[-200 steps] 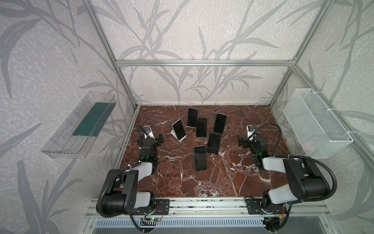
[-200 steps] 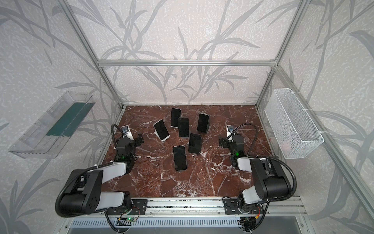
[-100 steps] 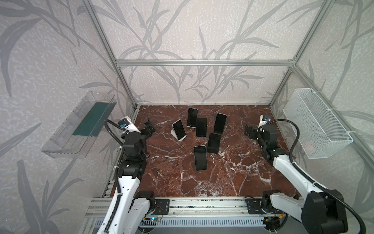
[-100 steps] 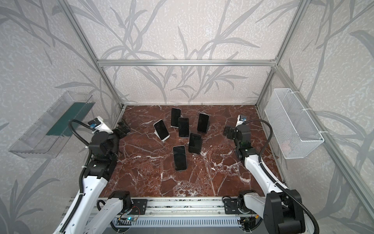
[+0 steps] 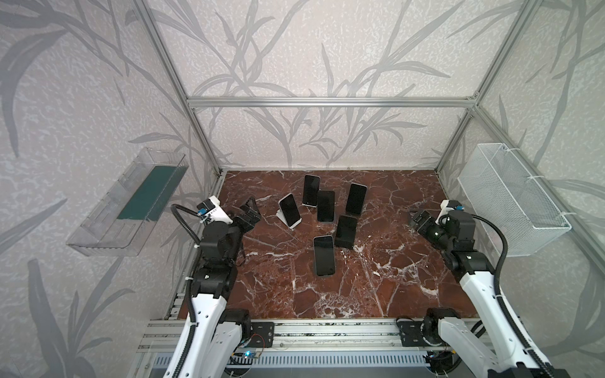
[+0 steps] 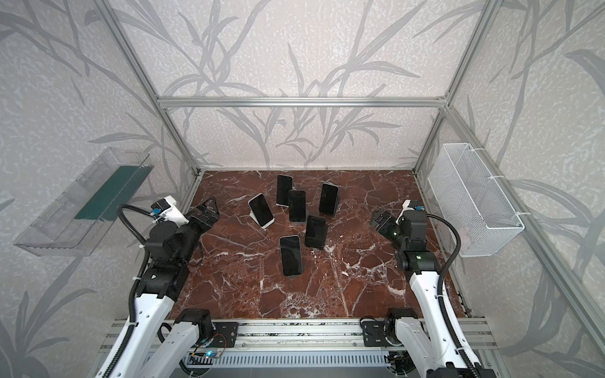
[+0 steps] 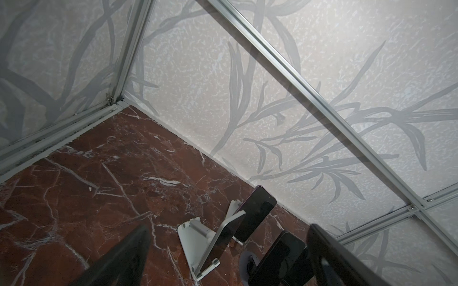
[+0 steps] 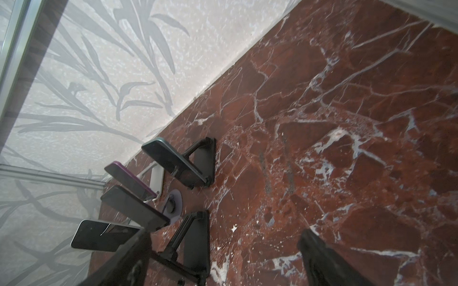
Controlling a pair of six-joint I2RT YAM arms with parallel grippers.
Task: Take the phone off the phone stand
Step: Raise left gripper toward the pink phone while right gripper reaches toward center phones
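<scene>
Ahead of the left gripper (image 5: 250, 214), well apart: phone (image 5: 290, 212) is propped on its white stand (image 7: 189, 245), untouched | both arms just raised from rest | left and right gripper (image 5: 417, 222) held spread, empty | approach judged begun

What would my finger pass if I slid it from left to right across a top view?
The clear plastic tray on the wall → left fingers → phone on the white stand → right fingers → white wire basket. The other phones bunch together in the middle, so their order is unclear.
</scene>
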